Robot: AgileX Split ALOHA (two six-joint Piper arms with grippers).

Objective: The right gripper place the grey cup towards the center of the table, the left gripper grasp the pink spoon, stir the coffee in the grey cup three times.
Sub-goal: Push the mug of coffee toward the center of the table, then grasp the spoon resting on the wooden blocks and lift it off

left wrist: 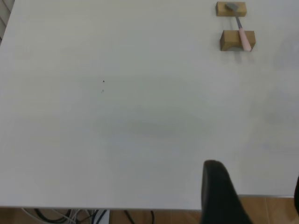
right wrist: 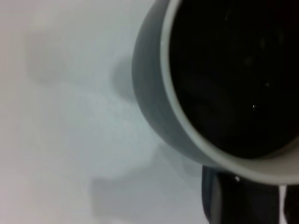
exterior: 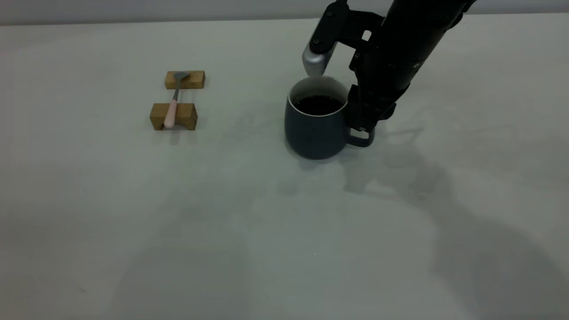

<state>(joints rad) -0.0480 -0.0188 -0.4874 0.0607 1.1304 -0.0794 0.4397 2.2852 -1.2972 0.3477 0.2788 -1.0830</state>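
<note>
The grey cup stands on the table a little right of its middle, filled with dark coffee. My right gripper reaches down beside it and is part open at its loop handle. The right wrist view looks down over the cup's rim and the coffee, with the right gripper just below the rim. The pink spoon lies across two wooden blocks at the left. In the left wrist view the spoon is far off, and my left gripper hangs open over the table's near edge.
The two brown wooden blocks hold the spoon off the surface, bowl on the far one. A silver-grey module of the right arm hangs just behind the cup. Cables lie below the table edge.
</note>
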